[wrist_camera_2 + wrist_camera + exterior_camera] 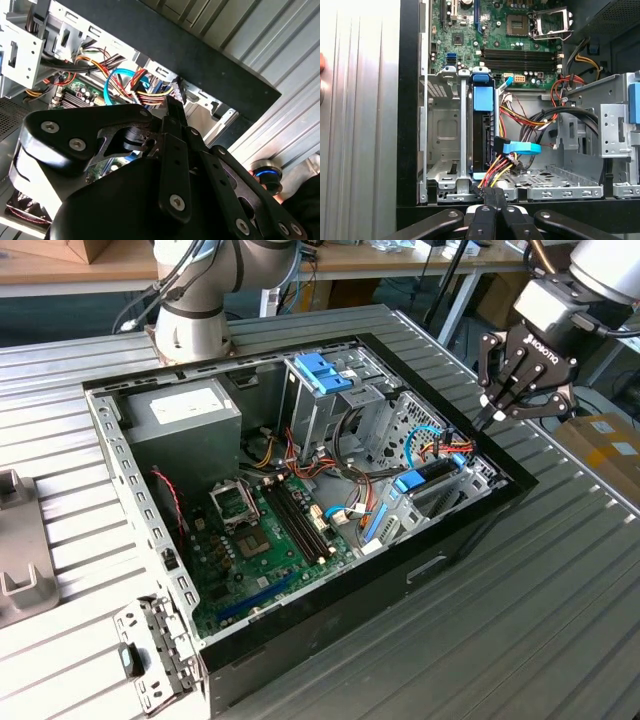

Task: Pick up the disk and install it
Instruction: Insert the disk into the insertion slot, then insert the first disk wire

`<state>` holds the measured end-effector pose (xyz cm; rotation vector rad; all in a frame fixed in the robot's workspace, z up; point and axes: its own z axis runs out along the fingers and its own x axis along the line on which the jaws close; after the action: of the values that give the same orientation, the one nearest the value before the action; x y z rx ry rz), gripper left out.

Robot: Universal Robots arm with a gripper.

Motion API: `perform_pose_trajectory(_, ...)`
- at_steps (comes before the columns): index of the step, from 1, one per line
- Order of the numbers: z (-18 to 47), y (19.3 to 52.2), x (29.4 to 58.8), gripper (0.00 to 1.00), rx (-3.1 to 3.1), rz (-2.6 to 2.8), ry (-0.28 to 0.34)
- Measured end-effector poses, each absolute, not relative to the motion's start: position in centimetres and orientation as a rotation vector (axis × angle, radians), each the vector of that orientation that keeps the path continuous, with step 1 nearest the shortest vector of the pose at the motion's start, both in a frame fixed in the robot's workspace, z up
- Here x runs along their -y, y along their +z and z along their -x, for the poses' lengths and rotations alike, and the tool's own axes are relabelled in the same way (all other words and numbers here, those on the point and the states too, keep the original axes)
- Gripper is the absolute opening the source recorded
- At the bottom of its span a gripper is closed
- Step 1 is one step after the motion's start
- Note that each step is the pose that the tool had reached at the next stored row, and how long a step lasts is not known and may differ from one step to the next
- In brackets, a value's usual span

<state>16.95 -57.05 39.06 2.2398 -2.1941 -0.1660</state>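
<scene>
The disk (483,135) stands on its edge in a bay at the case's corner, dark between light-blue rails, with red, yellow and blue cables plugged into its end. In the exterior view the disk (430,475) sits low inside the case on the exterior view's right. My gripper (489,418) hangs just above and outside the case's black wall beside that bay, apart from the disk. Its fingers are shut together with nothing between them, as seen in both wrist views (492,194) (172,106).
The open case holds a green motherboard (270,530), a grey power-supply box (185,415) and a silver drive cage with a blue latch (322,372). The arm's base (190,325) stands behind the case. A grey fixture (20,560) lies at the exterior view's left on the slatted table (560,620).
</scene>
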Motion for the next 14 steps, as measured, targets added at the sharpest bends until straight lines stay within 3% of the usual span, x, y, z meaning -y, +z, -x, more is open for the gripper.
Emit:
perform_pose_trajectory(11, -16.98, 39.06, 57.05, 0.1, 2.194, -2.24, -0.166)
perform_pose_trajectory(13, -16.98, 39.06, 57.06, 0.11, 2.194, -2.24, -0.166)
perform_pose_trajectory(14, -16.99, 39.06, 57.05, 0.17, 2.194, -2.24, -0.166)
